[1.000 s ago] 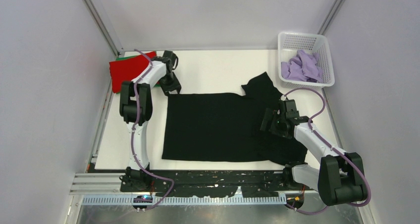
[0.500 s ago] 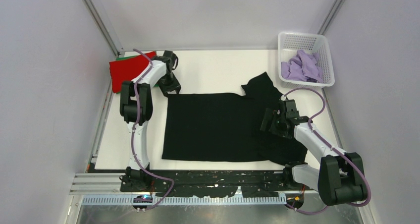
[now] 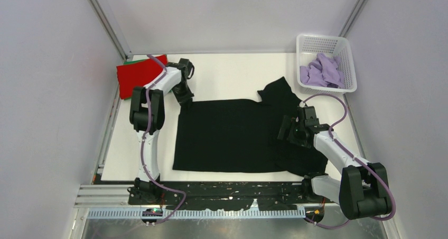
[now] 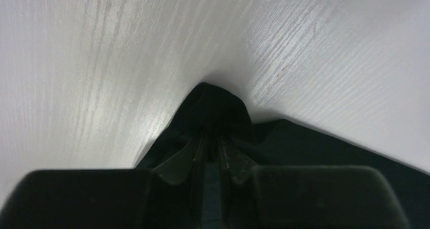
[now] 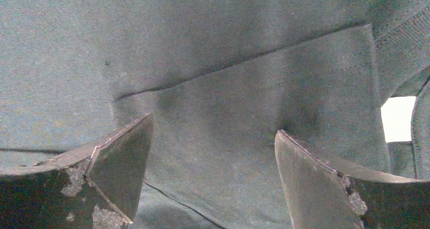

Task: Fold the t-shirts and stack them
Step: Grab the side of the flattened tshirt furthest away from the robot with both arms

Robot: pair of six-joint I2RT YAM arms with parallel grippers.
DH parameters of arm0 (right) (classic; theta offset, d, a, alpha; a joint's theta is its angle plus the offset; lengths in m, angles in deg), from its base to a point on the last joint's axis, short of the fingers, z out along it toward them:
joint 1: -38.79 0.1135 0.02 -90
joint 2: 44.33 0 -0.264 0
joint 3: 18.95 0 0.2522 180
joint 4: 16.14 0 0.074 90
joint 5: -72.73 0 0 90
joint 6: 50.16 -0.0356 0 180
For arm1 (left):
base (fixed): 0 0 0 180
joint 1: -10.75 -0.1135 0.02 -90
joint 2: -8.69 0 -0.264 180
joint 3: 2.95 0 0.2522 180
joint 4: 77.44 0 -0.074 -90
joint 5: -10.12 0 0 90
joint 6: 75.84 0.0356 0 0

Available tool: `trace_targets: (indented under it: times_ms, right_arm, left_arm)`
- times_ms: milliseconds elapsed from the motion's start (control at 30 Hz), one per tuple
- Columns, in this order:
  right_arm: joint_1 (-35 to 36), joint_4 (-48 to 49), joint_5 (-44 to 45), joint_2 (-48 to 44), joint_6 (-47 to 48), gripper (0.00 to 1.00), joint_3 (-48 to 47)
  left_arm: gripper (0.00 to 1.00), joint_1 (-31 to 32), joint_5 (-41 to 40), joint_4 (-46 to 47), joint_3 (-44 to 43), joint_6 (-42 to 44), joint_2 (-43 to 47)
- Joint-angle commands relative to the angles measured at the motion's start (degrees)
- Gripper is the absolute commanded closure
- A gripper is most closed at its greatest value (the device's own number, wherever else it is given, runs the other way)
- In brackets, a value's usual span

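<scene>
The large black t-shirt [image 3: 227, 136] lies spread on the white table, one sleeve sticking out at the far right. My left gripper [image 3: 184, 99] is shut on its far left corner; in the left wrist view the black cloth [image 4: 215, 110] bunches between the closed fingers. My right gripper [image 3: 288, 130] is open and rests low over the shirt's right part; in the right wrist view the fingers [image 5: 121, 163] stand wide apart over a folded hem of the cloth [image 5: 243, 112]. The red t-shirt [image 3: 134, 76] lies folded at the far left with a green one under it. The lavender t-shirt [image 3: 322, 71] sits crumpled in the basket.
A white mesh basket [image 3: 343, 48] stands at the far right corner. Grey walls close in the table [image 3: 227, 72] on three sides. A black rail with cables runs along the near edge.
My left gripper has moved a little towards the shirt's far left corner. The right arm and the shirt have hardly moved.
</scene>
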Motion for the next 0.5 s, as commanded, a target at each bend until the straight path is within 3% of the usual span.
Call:
trace_targets:
  times_ms: [0, 267, 467]
  right_arm:
    - [-0.35, 0.22, -0.65, -1.66, 0.59, 0.04, 0.62]
    - [-0.37, 0.67, -0.84, -3.04, 1.07, 0.04, 0.66]
    - [-0.37, 1.04, 0.11, -6.37, 1.73, 0.04, -0.95]
  left_arm:
    - [0.98, -0.07, -0.08, 1.53, 2.02, 0.02, 2.20]
    - [1.00, 0.53, -0.99, 3.21, 3.26, 2.31, 3.35]
    - [1.00, 2.23, -2.86, 14.07, 11.60, 4.41, 10.17]
